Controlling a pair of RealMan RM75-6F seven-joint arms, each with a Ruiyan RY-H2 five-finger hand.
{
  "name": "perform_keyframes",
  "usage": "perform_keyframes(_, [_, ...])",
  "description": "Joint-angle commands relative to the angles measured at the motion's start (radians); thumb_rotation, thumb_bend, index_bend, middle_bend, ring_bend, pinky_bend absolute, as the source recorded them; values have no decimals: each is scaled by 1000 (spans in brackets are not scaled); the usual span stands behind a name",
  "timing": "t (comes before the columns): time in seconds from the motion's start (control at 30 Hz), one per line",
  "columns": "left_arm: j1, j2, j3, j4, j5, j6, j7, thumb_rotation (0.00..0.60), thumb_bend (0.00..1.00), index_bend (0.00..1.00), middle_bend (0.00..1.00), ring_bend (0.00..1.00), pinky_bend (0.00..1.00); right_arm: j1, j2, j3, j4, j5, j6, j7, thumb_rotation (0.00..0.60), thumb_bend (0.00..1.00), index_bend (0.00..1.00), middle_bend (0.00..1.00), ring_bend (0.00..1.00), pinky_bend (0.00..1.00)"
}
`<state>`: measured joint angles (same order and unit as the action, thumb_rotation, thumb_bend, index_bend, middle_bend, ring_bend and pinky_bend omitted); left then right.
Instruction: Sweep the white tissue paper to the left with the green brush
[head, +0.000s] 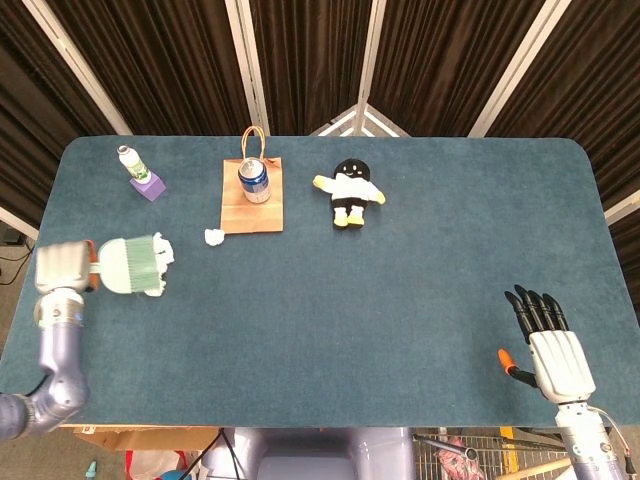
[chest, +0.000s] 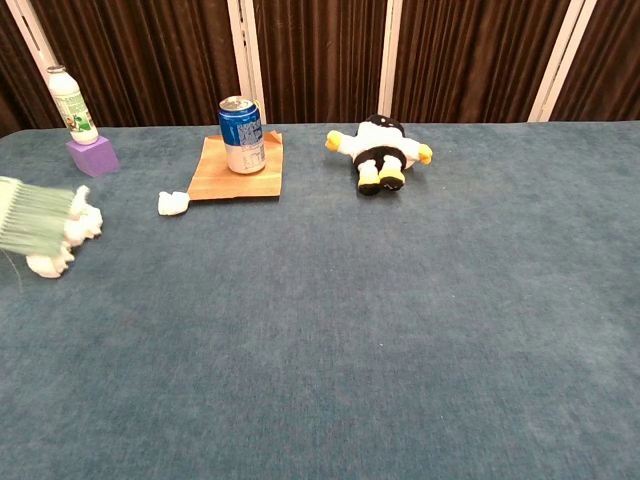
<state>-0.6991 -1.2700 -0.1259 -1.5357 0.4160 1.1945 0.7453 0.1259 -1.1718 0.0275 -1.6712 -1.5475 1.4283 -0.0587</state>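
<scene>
My left hand (head: 63, 270) grips the handle of the green brush (head: 128, 265) at the table's left side. The brush bristles (chest: 32, 216) press against a crumpled white tissue (chest: 68, 238), which shows just right of the brush head in the head view (head: 160, 255). A small white tissue scrap (head: 213, 237) lies apart, near the corner of the brown bag; it also shows in the chest view (chest: 173, 203). My right hand (head: 548, 338) rests open near the front right of the table, holding nothing.
A blue can (head: 254, 180) stands on a flat brown paper bag (head: 252, 205). A black and white plush toy (head: 349, 192) lies to its right. A small bottle (head: 130, 162) stands on a purple block (head: 149, 186) at the back left.
</scene>
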Motion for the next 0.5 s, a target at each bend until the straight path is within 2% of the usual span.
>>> perform_keyframes(0.03, [45, 70, -46, 17, 54, -11, -121, 600, 768, 796, 1000, 1000, 1000, 0, -1, 0, 0, -1, 0, -2, 600, 345, 0, 0, 0, 0])
perform_keyframes(0.13, [52, 95, -75, 7, 91, -11, -175, 600, 768, 796, 1000, 1000, 1000, 2, -3, 0, -1, -2, -2, -5, 600, 344, 0, 0, 0, 0])
perform_keyframes(0.27, [38, 84, -98, -20, 112, -13, -185, 600, 768, 796, 1000, 1000, 1000, 3, -4, 1, -2, -1, -3, -6, 600, 345, 0, 0, 0, 0])
perform_keyframes(0.5, [-38, -57, -116, -18, 78, 18, -84, 600, 768, 796, 1000, 1000, 1000, 5, -2, 2, -1, 1, -7, 3, 600, 345, 0, 0, 0, 0])
